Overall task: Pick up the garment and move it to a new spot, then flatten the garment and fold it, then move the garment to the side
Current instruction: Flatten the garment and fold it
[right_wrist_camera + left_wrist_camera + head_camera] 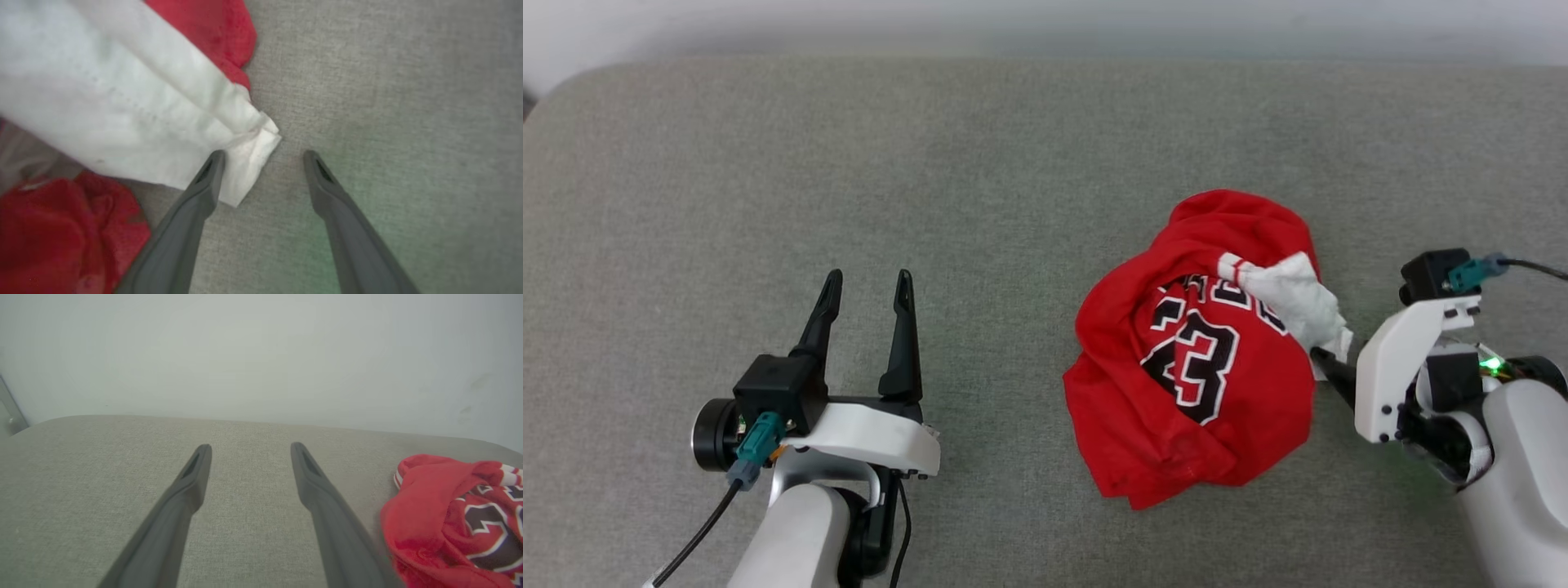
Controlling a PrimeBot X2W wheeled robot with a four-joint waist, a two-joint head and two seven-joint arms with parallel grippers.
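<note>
While garment (1192, 408) lies crumpled — right hand (263, 155) spread beside.

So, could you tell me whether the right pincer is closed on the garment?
No, the right pincer stands open, one finger beside the white sleeve of the garment.

There was one garment (1192, 384), lying right of centre on one grey worktop (931, 163), and two hands, one left hand (868, 279) and one right hand (263, 155), each with two dark fingers (188, 486), four in all.
</note>
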